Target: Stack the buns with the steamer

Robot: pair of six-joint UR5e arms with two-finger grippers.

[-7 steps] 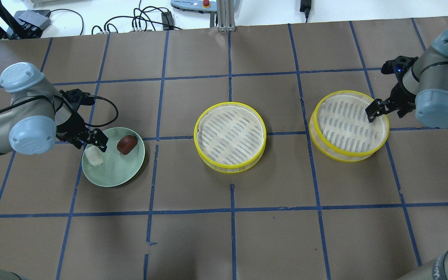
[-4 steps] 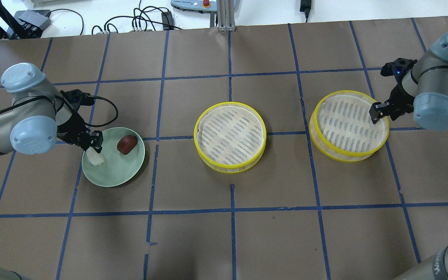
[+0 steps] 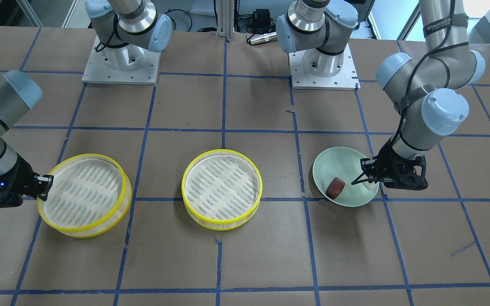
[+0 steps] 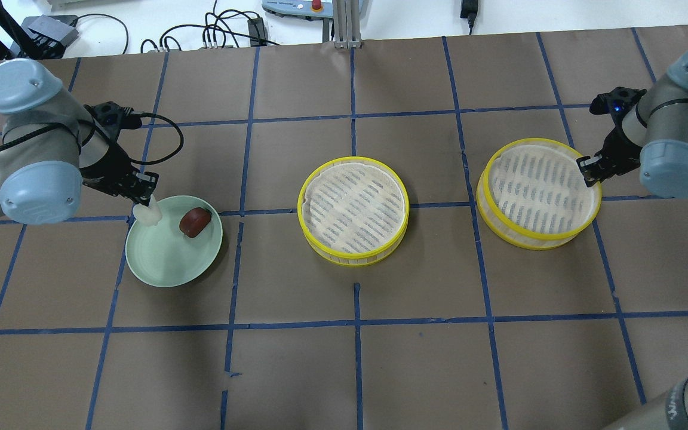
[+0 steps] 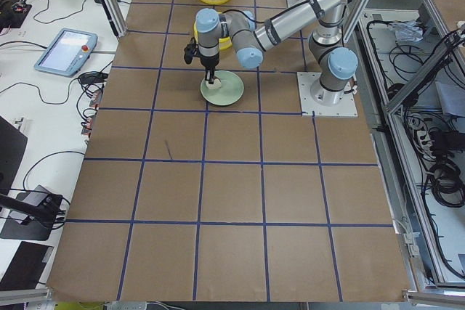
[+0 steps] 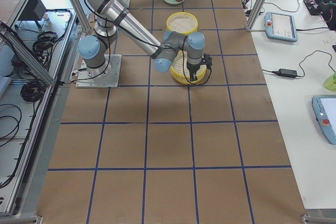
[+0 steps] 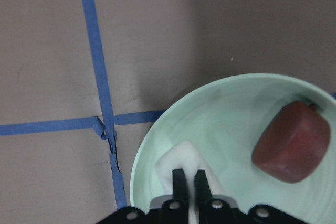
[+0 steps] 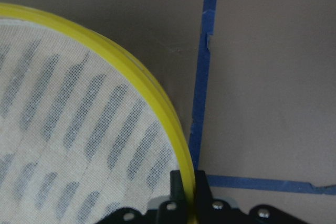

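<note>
My left gripper (image 4: 146,197) is shut on the white bun (image 4: 147,214) and holds it over the far left rim of the pale green plate (image 4: 171,269). The left wrist view shows the fingertips (image 7: 179,178) pinching the white bun (image 7: 181,156). The reddish-brown bun (image 4: 194,221) lies on the plate, also seen from the front (image 3: 335,187). My right gripper (image 4: 587,168) is shut on the yellow right rim of the right steamer (image 4: 535,191); the right wrist view shows the rim (image 8: 157,98) between the fingers. A second steamer (image 4: 353,206) sits empty at the middle.
Brown table paper with blue tape grid lines. Both arm bases (image 3: 119,59) stand at the robot's side of the table. Cables and a power box (image 4: 51,30) lie beyond the far edge. Both steamers hold only mesh liners.
My left gripper has shut on the white bun and lifted it toward the plate's far left rim. My right gripper has shut on the right steamer's right rim.
</note>
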